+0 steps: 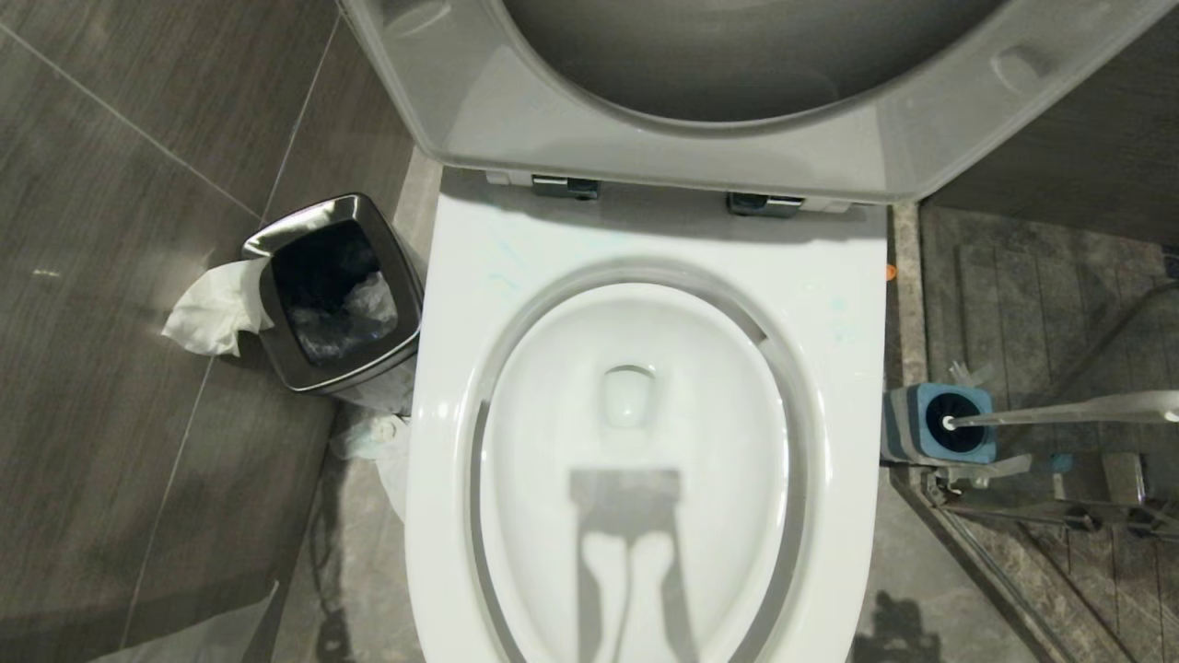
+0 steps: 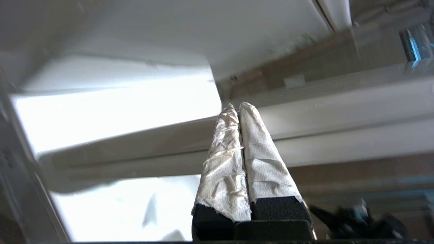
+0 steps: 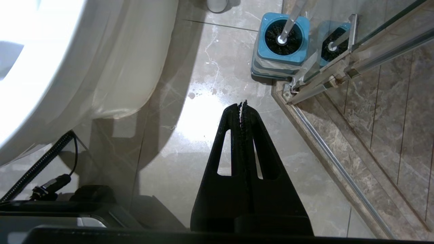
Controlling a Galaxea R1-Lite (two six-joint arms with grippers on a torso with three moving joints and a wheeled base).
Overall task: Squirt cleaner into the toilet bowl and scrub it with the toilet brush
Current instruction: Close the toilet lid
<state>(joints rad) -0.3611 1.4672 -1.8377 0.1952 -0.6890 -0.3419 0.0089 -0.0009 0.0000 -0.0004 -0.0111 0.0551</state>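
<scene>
The white toilet bowl (image 1: 843, 368) fills the middle of the head view, its seat and lid (image 1: 516, 110) raised. The toilet brush (image 1: 1059, 412) stands on the floor to the right of the bowl, its black head down in a blue holder (image 1: 921, 433). My left gripper (image 2: 239, 105) is shut with nothing in it. Its fingers (image 2: 261, 152) are wrapped in white paper and sit close to the white toilet surfaces (image 2: 101, 112). My right gripper (image 3: 242, 103) is shut and empty over the floor, short of the brush (image 3: 288, 23) and beside the bowl's outer wall (image 3: 84, 67). No cleaner is in view.
A steel bin (image 1: 336, 295) with white tissue (image 1: 216, 308) hanging from it stands left of the bowl. A glass shower door and its metal rail (image 3: 325, 74) run just right of the brush holder (image 3: 281, 51). Black cables (image 3: 40, 166) lie near the toilet's base.
</scene>
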